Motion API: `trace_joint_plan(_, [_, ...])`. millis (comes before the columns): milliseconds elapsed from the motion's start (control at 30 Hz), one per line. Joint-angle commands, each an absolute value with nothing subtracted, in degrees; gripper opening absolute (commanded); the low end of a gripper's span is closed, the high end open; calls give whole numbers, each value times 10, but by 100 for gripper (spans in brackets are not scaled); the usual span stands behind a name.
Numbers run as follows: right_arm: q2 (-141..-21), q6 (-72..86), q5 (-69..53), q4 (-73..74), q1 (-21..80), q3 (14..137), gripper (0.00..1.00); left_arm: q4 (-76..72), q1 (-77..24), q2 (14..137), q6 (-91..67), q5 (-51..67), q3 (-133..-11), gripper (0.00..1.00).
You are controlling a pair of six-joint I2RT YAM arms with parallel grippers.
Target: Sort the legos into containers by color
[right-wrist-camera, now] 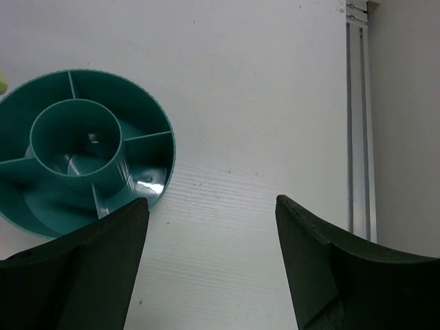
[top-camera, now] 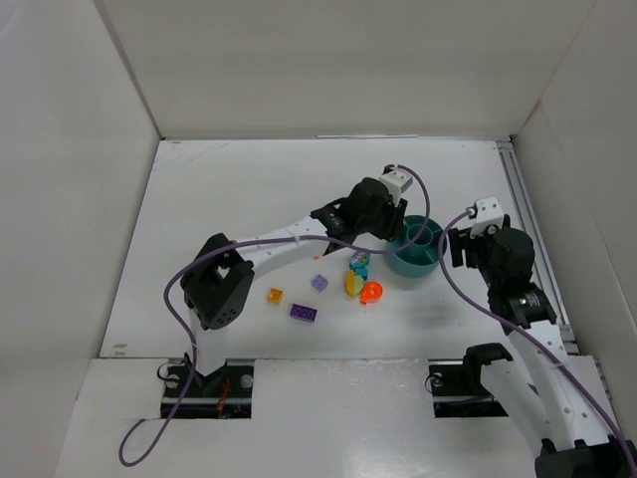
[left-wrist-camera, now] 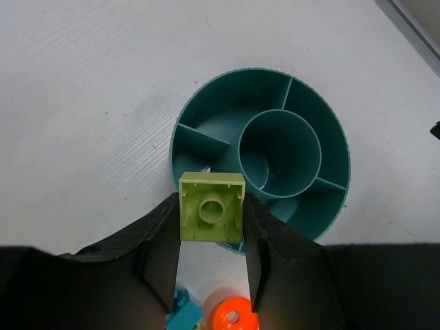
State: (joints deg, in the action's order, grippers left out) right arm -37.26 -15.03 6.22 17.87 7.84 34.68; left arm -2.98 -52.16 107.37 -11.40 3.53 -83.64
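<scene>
My left gripper (left-wrist-camera: 212, 201) is shut on a light green brick (left-wrist-camera: 211, 214), seen from its hollow underside, held above the near rim of the round teal bowl (left-wrist-camera: 330, 137). The bowl's compartments look empty. From above, the left gripper (top-camera: 383, 235) sits at the left edge of the bowl (top-camera: 431, 261). My right gripper (right-wrist-camera: 212, 201) is open and empty over bare table just right of the bowl (right-wrist-camera: 157, 120); in the top view it (top-camera: 455, 249) is beside the bowl. On the table lie orange (top-camera: 275, 295), lavender (top-camera: 319, 283), purple (top-camera: 305, 313), yellow (top-camera: 352, 285), cyan (top-camera: 359, 262) and red-orange (top-camera: 371, 292) bricks.
The cyan brick (left-wrist-camera: 182, 313) and red-orange piece (left-wrist-camera: 234, 317) lie just below my left fingers. A metal rail (right-wrist-camera: 357, 110) runs along the table's right edge. White walls enclose the table on three sides.
</scene>
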Motion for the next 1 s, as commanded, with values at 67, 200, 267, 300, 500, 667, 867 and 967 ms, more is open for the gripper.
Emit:
trace_joint_plan(67, [-362, -146, 69, 174, 75, 350, 79, -35, -521, 1082, -105, 47, -877, 22])
trace_joint_plan(200, [-362, -146, 69, 179, 75, 350, 79, -35, -521, 1103, -105, 61, -894, 22])
trace_joint_plan(267, [-357, -146, 69, 179, 75, 350, 79, -35, -521, 1108, -105, 66, -894, 24])
trace_joint_plan(300, [-357, -146, 69, 179, 75, 350, 79, -35, -521, 1108, -105, 66, -899, 25])
trace_joint_plan(500, [-357, -146, 75, 179, 75, 350, 81, -30, -521, 1114, -105, 78, -899, 31])
trace_joint_plan(667, [-357, -151, 75, 179, 69, 350, 82, -25, -526, 1108, -105, 83, -893, 45])
trace_joint_plan(867, [-352, -151, 75, 185, 69, 350, 83, -25, -526, 1095, -99, 90, -880, 58])
trace_joint_plan(967, [-346, -151, 75, 185, 69, 345, 83, -31, -526, 1060, -99, 90, -863, 68])
